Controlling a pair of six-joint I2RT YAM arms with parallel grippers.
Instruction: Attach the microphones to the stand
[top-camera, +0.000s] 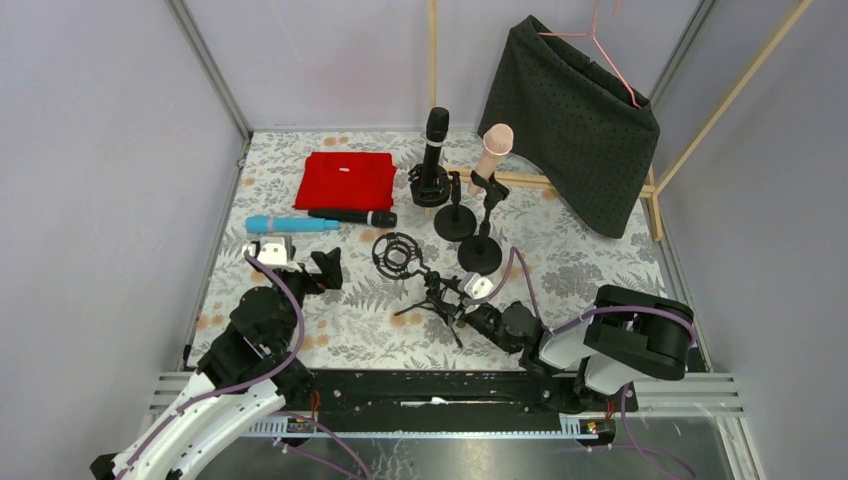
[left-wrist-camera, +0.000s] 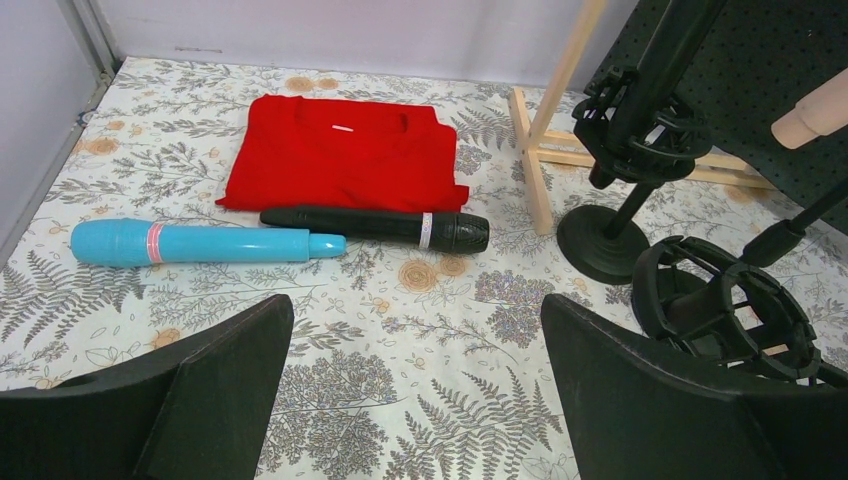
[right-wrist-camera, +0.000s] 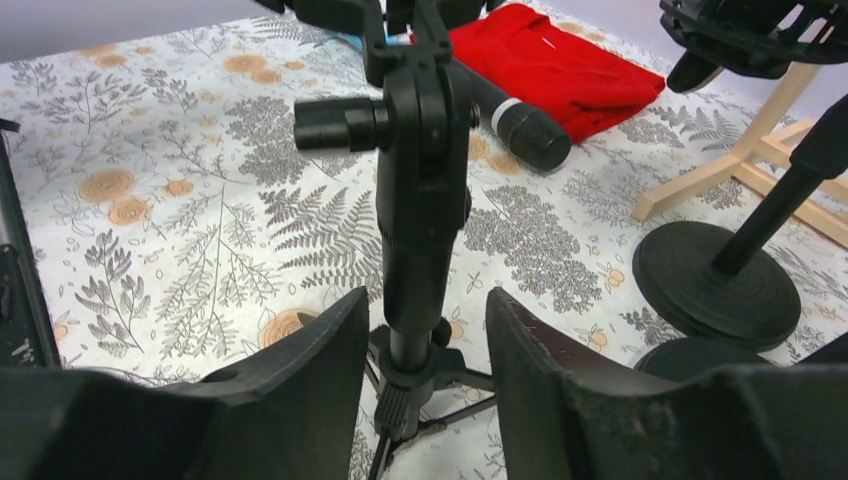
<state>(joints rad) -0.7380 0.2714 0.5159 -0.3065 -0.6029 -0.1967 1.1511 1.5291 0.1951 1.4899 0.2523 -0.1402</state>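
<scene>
Right tool (right-wrist-camera: 425, 305) stands partly open around the stem of the tripod stand (right-wrist-camera: 415, 200), jaws either side and clear of it, gripping nothing. Left tool (left-wrist-camera: 415, 310) gapes wide, empty, over the desk (left-wrist-camera: 400, 400) toward its left edge. Ahead of it lie the light blue microphone (left-wrist-camera: 200, 243) and a black microphone (left-wrist-camera: 375, 227), just beside each other, by a folded red shirt (left-wrist-camera: 345, 155). Another black microphone (top-camera: 436, 130) and the peach-pink microphone (top-camera: 493, 148) sit upright in round-based stands (top-camera: 480, 255) near the far edge. Risk: the tripod, top-heavy under its shock mount (top-camera: 398, 253), tips if a jaw snags it; round microphones roll if pinched off-centre
</scene>
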